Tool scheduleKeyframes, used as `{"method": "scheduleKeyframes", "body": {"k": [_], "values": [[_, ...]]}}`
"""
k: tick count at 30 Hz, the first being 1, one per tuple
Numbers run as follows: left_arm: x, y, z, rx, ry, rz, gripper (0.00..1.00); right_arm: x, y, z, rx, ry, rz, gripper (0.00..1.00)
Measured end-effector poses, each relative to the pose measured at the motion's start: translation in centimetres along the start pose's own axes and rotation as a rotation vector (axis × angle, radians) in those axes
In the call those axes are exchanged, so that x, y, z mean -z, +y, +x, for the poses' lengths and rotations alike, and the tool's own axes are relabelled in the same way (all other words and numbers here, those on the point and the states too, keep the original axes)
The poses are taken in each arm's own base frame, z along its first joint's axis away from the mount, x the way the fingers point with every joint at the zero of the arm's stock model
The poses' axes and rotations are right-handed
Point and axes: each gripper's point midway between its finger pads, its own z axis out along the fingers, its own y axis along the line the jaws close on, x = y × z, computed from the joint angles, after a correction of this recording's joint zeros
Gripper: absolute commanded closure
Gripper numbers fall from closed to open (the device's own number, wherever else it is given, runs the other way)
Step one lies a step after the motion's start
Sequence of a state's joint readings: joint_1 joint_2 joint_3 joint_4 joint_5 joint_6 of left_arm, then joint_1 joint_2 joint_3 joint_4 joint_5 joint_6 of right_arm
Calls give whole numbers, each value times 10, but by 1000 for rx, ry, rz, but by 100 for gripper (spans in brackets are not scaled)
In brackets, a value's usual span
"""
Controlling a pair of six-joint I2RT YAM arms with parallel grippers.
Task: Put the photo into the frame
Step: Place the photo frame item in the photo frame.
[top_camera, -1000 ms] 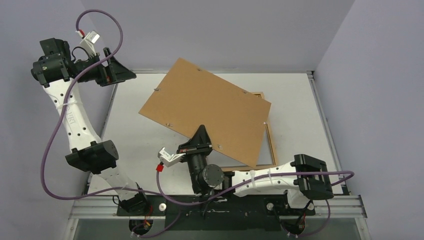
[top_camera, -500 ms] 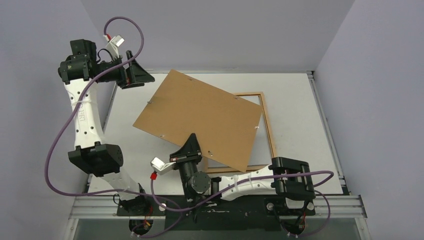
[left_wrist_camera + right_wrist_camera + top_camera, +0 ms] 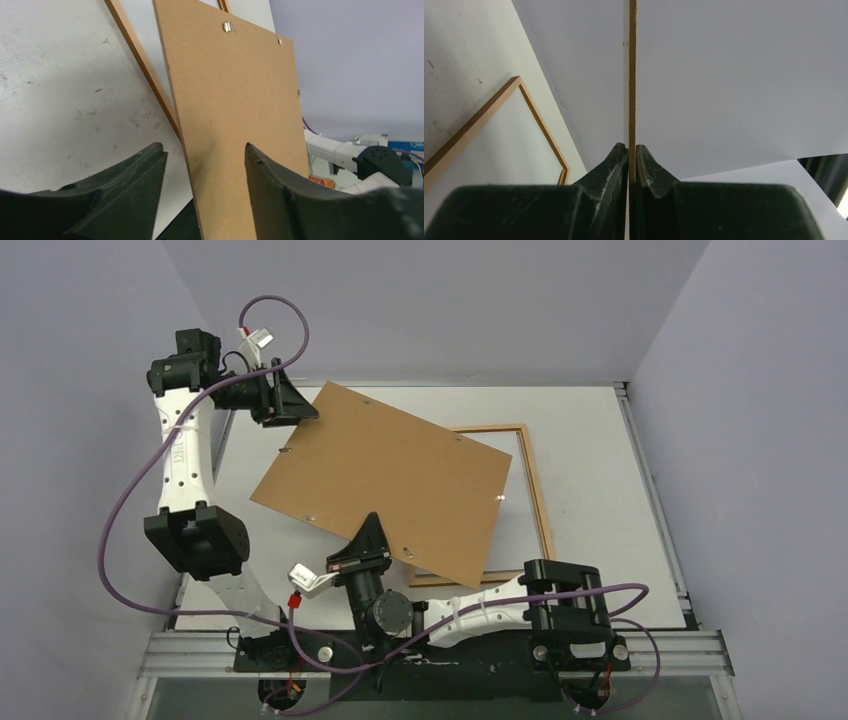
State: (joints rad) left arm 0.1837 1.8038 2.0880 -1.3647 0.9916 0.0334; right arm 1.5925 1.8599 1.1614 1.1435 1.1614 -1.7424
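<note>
A plain brown fibreboard backing sheet (image 3: pixel 385 480) hangs tilted above the table, its right end over the frame's left part. My right gripper (image 3: pixel 372 530) is shut on its near edge; in the right wrist view the sheet's thin edge (image 3: pixel 632 75) runs up from my closed right gripper (image 3: pixel 632 147), with a thin white strip against it. The reddish-brown frame (image 3: pixel 535 480) lies flat at the right and shows in the right wrist view (image 3: pixel 541 125). My left gripper (image 3: pixel 305 410) is open at the sheet's far-left corner; the sheet (image 3: pixel 235 100) stands in the gap of that gripper (image 3: pixel 205 150). No banded print shows.
The white table (image 3: pixel 600 440) is walled at the back and on both sides. A metal rail (image 3: pixel 650 645) runs along the near edge by the arm bases. A purple cable (image 3: pixel 110 540) loops beside the left arm. Two frame rails show in the left wrist view.
My right gripper has carried the backing sheet leftward, uncovering more of the frame. My left arm has swung right and down to the sheet's far-left corner.
</note>
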Motion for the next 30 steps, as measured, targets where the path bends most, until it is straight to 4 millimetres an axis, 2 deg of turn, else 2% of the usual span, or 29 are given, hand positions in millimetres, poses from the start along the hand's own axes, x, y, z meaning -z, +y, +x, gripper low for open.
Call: {"method": "scheduleKeyframes", "body": {"k": [3,8,10,12,14,17,23,27,30], "values": [[-4,0,3,16,25,28,69,0,8,-2,19,-4,-6,95],[-8,1,10,11,69,52,75,-2,10,-6,4,3,-3,95],[-8,0,14,13,84,61,84,-3,9,-9,-9,5,2,95],[-8,-2,14,8,85,75,97,-4,10,-10,-23,16,4,95],[-7,-9,14,25,84,103,100,-3,14,-8,-30,27,0,93],[-3,-20,13,39,80,138,100,0,22,-11,-43,25,-9,71],[-3,-31,17,34,93,170,100,-4,48,-32,6,-73,-73,30],[-4,-35,18,-6,100,166,100,-4,71,-52,11,-167,-184,15],[-1,-37,13,-49,78,154,100,-2,74,-62,-20,-230,-279,9]]}}
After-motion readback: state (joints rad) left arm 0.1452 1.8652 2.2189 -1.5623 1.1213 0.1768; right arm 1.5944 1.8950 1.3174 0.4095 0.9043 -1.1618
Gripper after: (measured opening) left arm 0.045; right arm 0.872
